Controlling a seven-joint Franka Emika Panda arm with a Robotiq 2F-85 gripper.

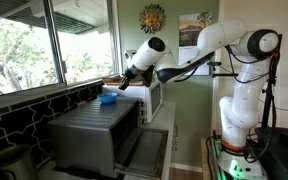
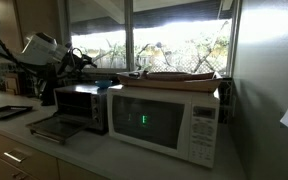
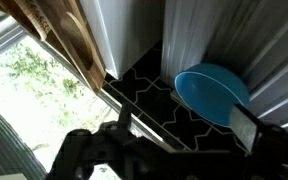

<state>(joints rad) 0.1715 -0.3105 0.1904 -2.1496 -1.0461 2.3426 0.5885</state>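
I note: counter carries oven, microwave and dark tray. Oven's top carries the blue bowl, window side.

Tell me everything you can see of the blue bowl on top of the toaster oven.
The blue bowl is round and light blue, smooth like plastic, with no pattern showing. It rests on the ribbed grey top of the toaster oven, beside the black tiled wall. It stands upright. The open claw hovers close to it; one finger hides part of its rim.
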